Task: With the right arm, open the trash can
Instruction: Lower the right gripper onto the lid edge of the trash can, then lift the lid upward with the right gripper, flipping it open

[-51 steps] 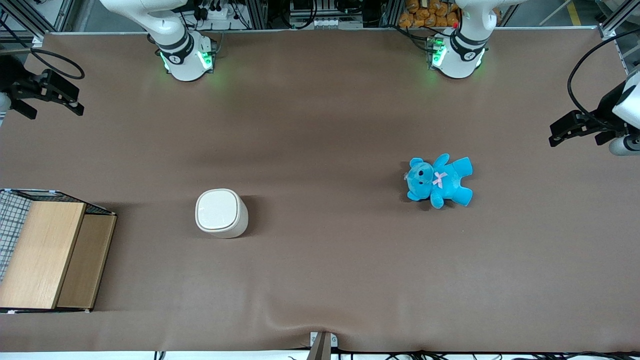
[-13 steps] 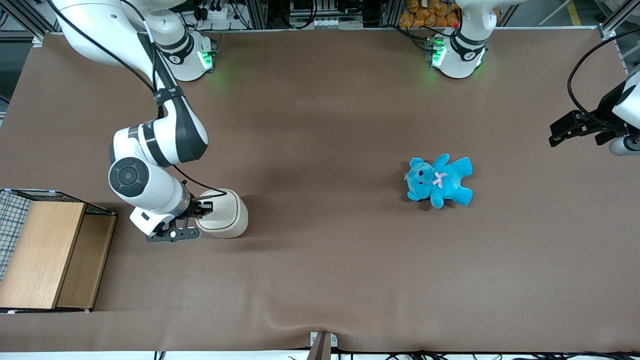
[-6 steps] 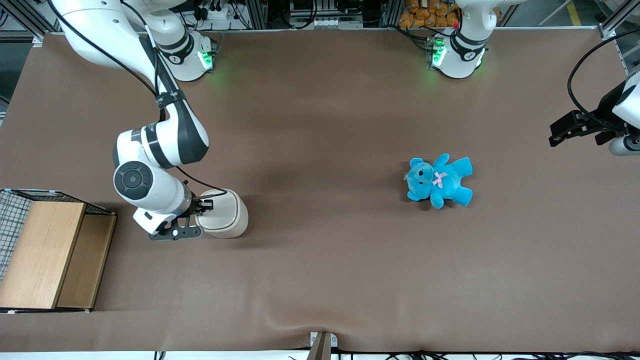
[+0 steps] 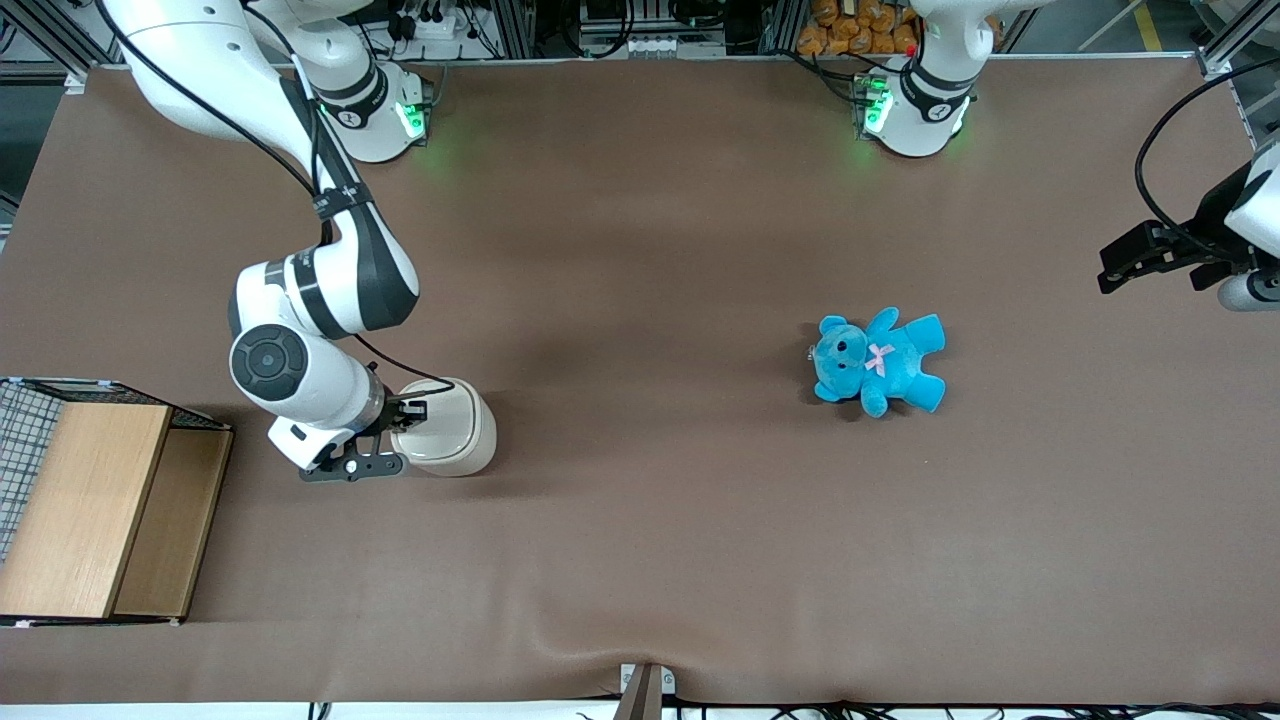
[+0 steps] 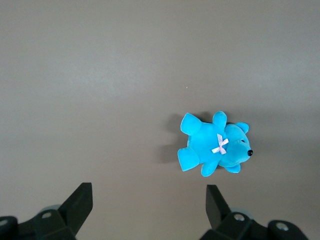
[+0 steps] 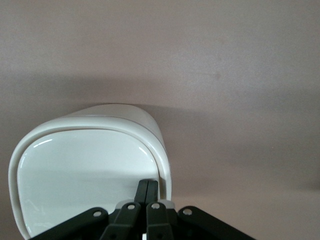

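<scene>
While the right arm (image 4: 300, 300) bends down over the working arm's end of the brown table (image 4: 640, 560), its gripper (image 4: 398, 418) sits at the edge of the trash can (image 4: 450, 430) lid — on the side toward the wooden box (image 4: 95, 505). From the right wrist view, the 2 fingers (image 6: 147, 189) are pressed together with no gap between them, their tips resting on the flat lid (image 6: 85, 175) just inside its rim; they hold nothing between them. That lid lies flat and closed on the cream-white trash can (image 6: 145, 125), its glossy top catching a little light.

The trash can stands upright on the table, near the wooden box and apart from it, with the arm's wrist between the 2. A wire mesh panel (image 4: 22, 430) shows at the box's outer edge.

Well apart, toward the parked arm's end of the table, a blue teddy bear (image 4: 878, 362) lies on its back with a pink bow on its chest; the left wrist view shows that bear (image 5: 215, 146) too, alone on the brown surface. The right arm's base (image 4: 375, 115) glows green, farther from the front camera than the trash can.
</scene>
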You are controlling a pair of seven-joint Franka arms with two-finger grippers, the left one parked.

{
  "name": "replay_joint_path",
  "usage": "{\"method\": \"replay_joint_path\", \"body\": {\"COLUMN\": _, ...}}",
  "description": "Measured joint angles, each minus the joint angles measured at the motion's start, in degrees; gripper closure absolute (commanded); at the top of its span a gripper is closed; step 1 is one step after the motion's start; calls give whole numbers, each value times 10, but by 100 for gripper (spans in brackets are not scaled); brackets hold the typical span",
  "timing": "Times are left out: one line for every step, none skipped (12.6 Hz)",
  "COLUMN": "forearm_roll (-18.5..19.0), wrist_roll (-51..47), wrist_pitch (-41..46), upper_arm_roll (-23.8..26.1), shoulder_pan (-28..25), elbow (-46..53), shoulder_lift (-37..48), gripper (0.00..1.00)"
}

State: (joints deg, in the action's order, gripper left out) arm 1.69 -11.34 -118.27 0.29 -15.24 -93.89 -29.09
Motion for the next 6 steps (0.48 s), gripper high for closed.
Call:
{"method": "replay_joint_path", "body": {"forearm_roll": 0, "wrist_roll": 0, "wrist_pitch": 4, "upper_arm_roll": 0, "shoulder_pan": 0, "elbow": 4, "shoulder_lift": 1, "gripper": 38}}
{"method": "replay_joint_path", "body": {"forearm_roll": 1, "wrist_roll": 0, "wrist_pitch": 14, "upper_arm_roll": 0, "shoulder_pan": 0, "elbow": 16, "shoulder_lift": 5, "gripper": 0}}
{"method": "replay_joint_path", "body": {"forearm_roll": 2, "wrist_roll": 0, "wrist_pitch": 38, "upper_arm_roll": 0, "shoulder_pan": 0, "elbow": 37, "shoulder_lift": 10, "gripper": 0}}
{"method": "replay_joint_path", "body": {"forearm_roll": 2, "wrist_roll": 0, "wrist_pitch": 72, "upper_arm_roll": 0, "shoulder_pan": 0, "elbow": 64, "shoulder_lift": 17, "gripper": 0}}
{"method": "replay_joint_path", "body": {"forearm_roll": 2, "wrist_roll": 0, "wrist_pitch": 104, "upper_arm_roll": 0, "shoulder_pan": 1, "elbow": 91, "shoulder_lift": 24, "gripper": 0}}
{"method": "replay_joint_path", "body": {"forearm_roll": 1, "wrist_roll": 0, "wrist_pitch": 129, "upper_arm_roll": 0, "shoulder_pan": 3, "elbow": 115, "shoulder_lift": 30, "gripper": 0}}
